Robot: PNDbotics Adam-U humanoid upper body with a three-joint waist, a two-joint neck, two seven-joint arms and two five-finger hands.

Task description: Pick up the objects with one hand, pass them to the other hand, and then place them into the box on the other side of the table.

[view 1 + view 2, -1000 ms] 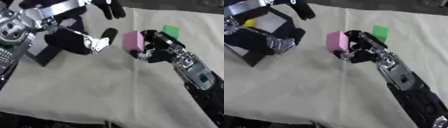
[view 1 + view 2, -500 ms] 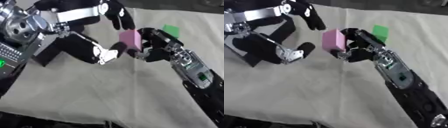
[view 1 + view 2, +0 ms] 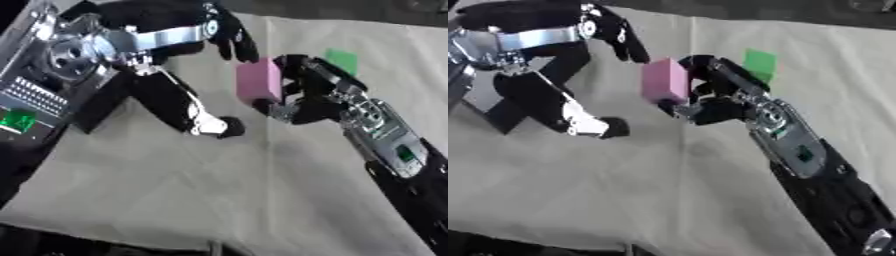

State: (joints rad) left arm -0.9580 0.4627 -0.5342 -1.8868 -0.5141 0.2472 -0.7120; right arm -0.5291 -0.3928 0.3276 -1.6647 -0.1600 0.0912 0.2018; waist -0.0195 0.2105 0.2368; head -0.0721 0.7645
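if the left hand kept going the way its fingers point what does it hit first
Most likely the pink block held in the right hand. The left hand is open, fingers just above the block's top left corner; depth is hard to judge.

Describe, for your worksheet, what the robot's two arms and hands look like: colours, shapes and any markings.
Both arms are mostly black with silver metal joints. The left hand has black fingers with silver links and a pale patch near one fingertip; its arm carries a round silver joint and a green marking. The right hand has black fingers on a silver wrist; its forearm bears a small green patch.
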